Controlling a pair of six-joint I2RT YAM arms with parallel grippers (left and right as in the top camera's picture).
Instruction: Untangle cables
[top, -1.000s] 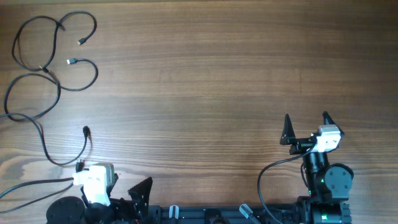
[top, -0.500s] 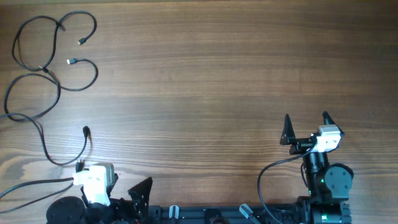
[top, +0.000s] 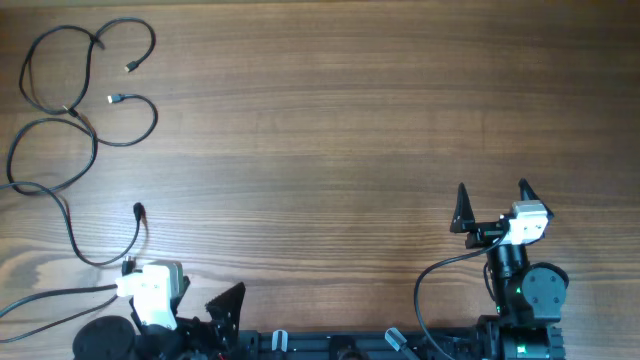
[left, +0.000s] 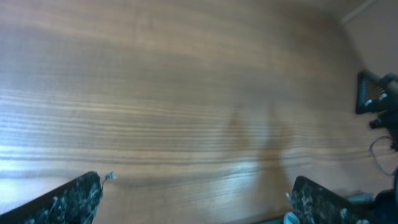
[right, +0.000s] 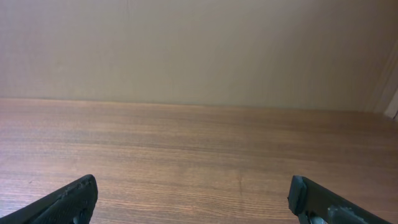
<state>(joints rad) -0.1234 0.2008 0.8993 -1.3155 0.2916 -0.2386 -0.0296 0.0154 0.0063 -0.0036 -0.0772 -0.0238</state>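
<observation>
Thin black flexible cables (top: 76, 113) lie looped in the far-left corner of the brown wooden surface (top: 350, 120), the tangle running down the left edge toward the left hand (left: 196, 186), spread wide and empty; the right hand (top: 491, 192), likewise spread, sits well apart, leaving the left arm nearer

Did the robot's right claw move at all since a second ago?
No. In the overhead view the right gripper sits at the same spot over the table's wood grain as before, with its fingers just as far apart.
</observation>
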